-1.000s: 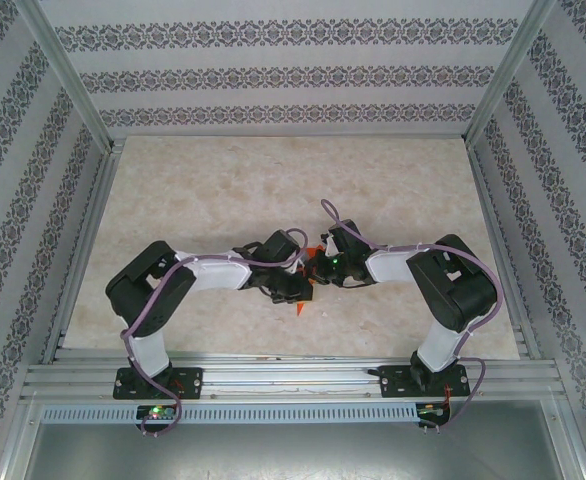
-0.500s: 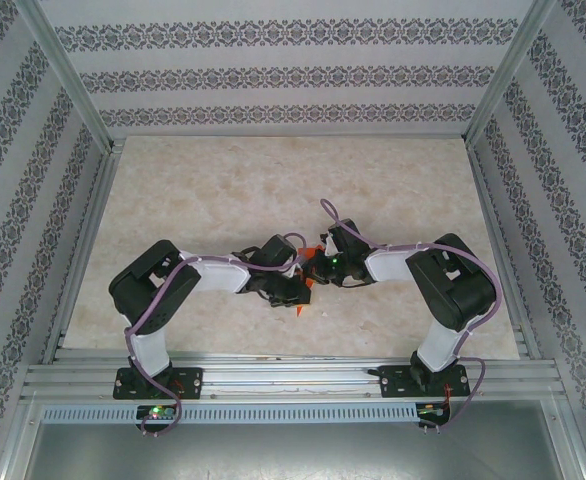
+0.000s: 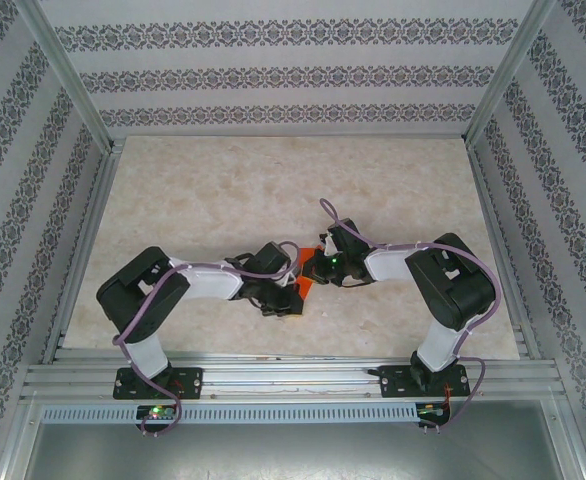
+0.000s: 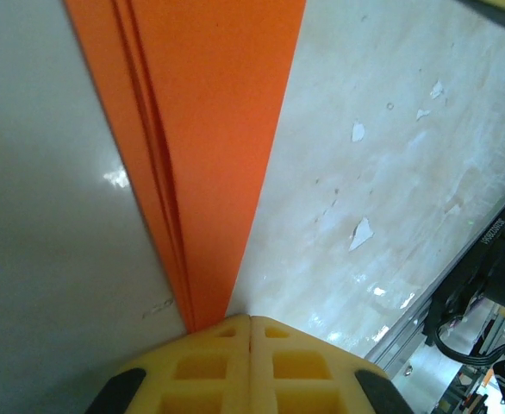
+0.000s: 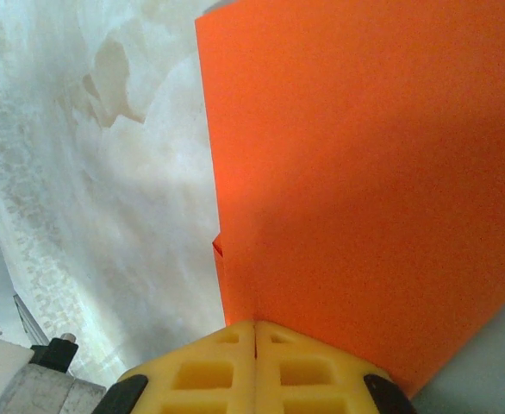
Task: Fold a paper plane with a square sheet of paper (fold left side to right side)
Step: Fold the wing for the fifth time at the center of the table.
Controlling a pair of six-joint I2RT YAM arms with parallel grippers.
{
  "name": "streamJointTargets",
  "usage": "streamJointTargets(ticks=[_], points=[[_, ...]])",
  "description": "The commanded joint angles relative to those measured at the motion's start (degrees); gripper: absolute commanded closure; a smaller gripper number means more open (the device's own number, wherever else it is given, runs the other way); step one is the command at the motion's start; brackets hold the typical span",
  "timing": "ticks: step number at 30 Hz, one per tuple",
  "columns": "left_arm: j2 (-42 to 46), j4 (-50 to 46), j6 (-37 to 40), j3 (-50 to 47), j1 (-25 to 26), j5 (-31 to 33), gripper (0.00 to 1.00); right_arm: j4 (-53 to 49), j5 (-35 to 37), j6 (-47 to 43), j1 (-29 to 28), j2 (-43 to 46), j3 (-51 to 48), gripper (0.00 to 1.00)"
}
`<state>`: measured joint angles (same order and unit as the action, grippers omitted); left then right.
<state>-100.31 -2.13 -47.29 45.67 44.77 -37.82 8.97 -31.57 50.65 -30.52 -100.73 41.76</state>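
Near centre of counter (image 3: 203,200), slightly toward near edge: orange paper sheet (image 3: 299,283), creased narrow, several layers showing. Left pincer (image 4: 251,323) closed, pads apparently pressing and sliding along layered end. Right pincer (image 5: 254,328) closed on sheet at crease, opposite end. Step, by my read: late fold, refining crease. Next calls for both sides releasing to re-grip free flap.

One high view, two close wrist views.
The top camera looks down and forward from behind the arm bases (image 3: 158,380) over the whole tabletop (image 3: 223,190); each wrist camera sits just behind its claw, left claw (image 4: 251,321) and right claw (image 5: 255,326), very near the orange paper (image 3: 296,284) that all three views share.
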Motion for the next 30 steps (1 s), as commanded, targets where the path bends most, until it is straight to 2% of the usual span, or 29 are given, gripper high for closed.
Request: streamJointTargets(ticks=[1,4,12,17,30], points=[[0.7,-3.5,-0.2,-3.2,1.1,-1.2,1.0,-7.0,3.9,-1.6,-0.2,-3.5,-1.2,1.0],[0.9,-1.4,-1.6,-4.7,1.3,-1.7,1.0,-7.0,3.7,-1.7,-0.2,-3.5,-1.0,1.0],[7.4,-4.8,-0.3,-2.5,0.8,1.2,1.0,-7.0,3.1,-1.4,-0.3,-3.1,-0.5,1.0],[10.0,-3.6,-1.2,-0.5,-0.3,2.8,1.0,-6.9,3.0,-1.2,-0.4,-2.4,-0.1,1.0],[-2.6,-3.0,1.3,6.6,-2.5,6.0,1.0,-5.8,2.6,0.2,-0.8,-1.7,0.7,1.0]])
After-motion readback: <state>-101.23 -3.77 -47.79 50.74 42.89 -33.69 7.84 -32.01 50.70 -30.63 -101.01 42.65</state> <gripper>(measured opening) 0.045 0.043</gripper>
